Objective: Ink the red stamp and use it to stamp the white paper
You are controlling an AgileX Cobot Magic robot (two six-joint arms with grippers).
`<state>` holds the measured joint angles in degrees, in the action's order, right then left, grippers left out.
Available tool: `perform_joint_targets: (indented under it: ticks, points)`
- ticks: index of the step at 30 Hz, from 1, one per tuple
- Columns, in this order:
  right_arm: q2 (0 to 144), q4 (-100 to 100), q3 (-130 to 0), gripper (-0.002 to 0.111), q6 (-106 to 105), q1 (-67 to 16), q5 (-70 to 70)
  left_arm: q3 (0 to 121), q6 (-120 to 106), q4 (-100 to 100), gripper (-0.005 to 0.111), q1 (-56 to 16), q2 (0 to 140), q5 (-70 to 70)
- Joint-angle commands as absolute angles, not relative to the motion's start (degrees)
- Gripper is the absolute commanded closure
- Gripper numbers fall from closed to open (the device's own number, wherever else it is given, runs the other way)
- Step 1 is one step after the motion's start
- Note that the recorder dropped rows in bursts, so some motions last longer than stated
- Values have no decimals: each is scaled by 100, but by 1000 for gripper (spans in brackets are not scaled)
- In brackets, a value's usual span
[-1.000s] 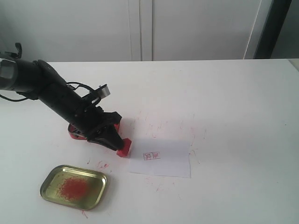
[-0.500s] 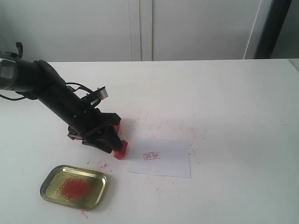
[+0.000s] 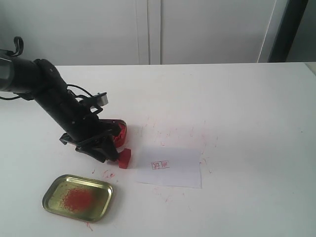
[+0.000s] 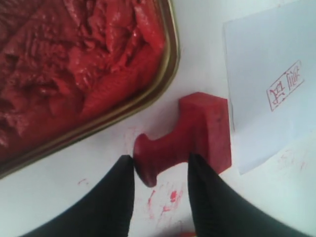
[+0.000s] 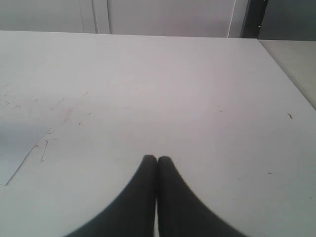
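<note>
Though it had gripped the red stamp [image 4: 202, 128], the left gripper [image 4: 160, 158] gaped around its handle; only the right wrist view showed the right gripper [image 5: 157, 160] closed.

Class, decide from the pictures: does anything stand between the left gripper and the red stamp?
Nothing visible does. The open left gripper flanks the handle end of the red stamp, which lies at the edge of the white paper.

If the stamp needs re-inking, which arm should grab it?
Left. Its open claw flanks the handle of the red stamp, right beside the ink tin. The right claw is shut over the table, with only a corner of the white paper in its view.
</note>
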<state>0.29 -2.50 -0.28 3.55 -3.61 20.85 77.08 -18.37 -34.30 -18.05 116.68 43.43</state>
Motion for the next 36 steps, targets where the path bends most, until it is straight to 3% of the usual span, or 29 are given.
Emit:
perform_joint_targets:
  ticks: [1,11,14,18,36]
  points:
    - [0,-282,0,108,371,-334,2003,7673,-1621,-3163,65,-1784,11455,4284]
    - [0,-282,0,108,371,-334,2003,7673,-1355,-2723,67,-1784,11161,4185]
    - [0,-282,0,108,371,-334,2003,7673,-1224,-2578,80,-1784,11135,4185]
    - [0,-282,0,108,371,-334,2003,7673,-1224,-2562,106,-1784,11135,4185]
    - [0,-282,0,108,371,-334,2003,7673,-1168,-2502,107,-1784,11066,4175]
